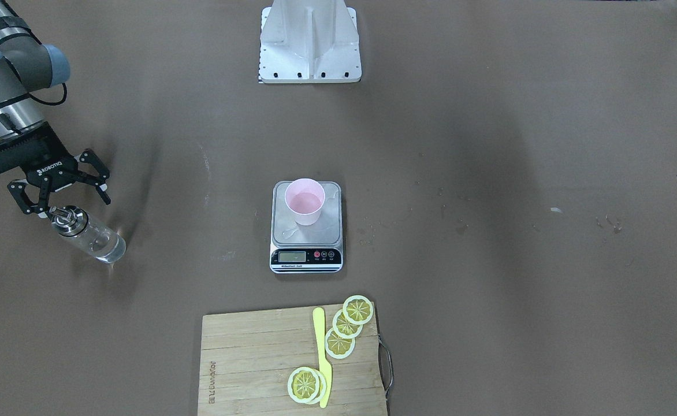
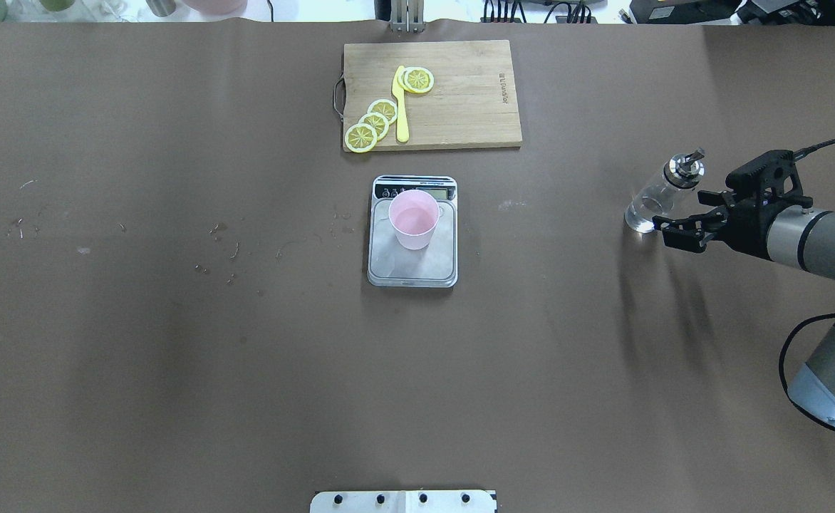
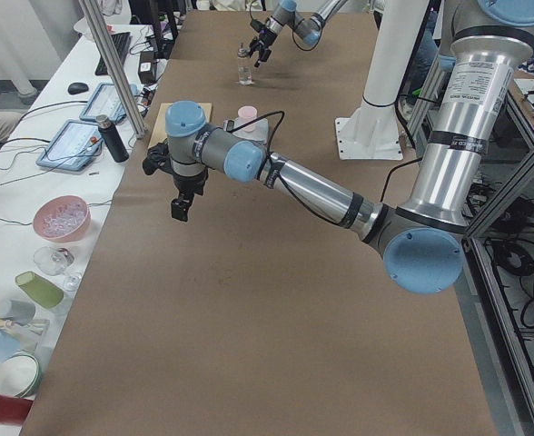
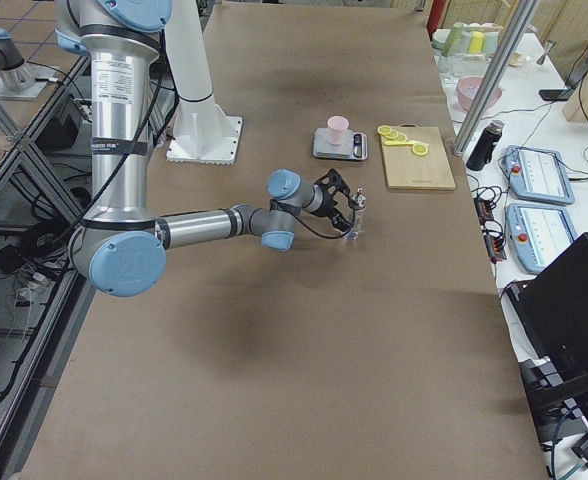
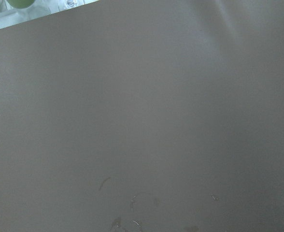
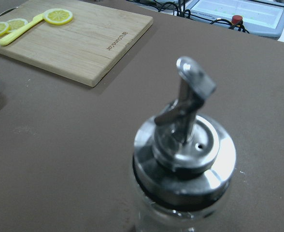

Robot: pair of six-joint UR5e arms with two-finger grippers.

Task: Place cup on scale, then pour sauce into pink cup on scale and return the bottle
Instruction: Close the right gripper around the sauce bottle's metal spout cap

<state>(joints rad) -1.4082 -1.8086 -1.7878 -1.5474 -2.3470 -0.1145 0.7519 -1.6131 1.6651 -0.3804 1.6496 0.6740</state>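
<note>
At the table's right end the bottle (image 2: 660,192) stands upright, right hand (image 2: 680,212) released

This is looking like a robotics lab rather than a kitchen. Two grey industrial arms (image 4: 124,130) are rising from a white metal pedestal (image 1: 309,43) at the edge of a long table (image 2: 175,356) that a brown sheet is covering. Aluminium posts (image 3: 113,64) are framing the table. A white side bench (image 3: 8,204) is carrying control tablets (image 4: 541,167) with red stop buttons, a laptop (image 4: 564,300), cables (image 4: 486,215) and spare bowls (image 3: 61,218). A scale (image 2: 412,274) and a cutting board (image 2: 460,107) with lemon slices (image 2: 417,80) are sitting on the sheet, kitchen things in a technical room.
</note>
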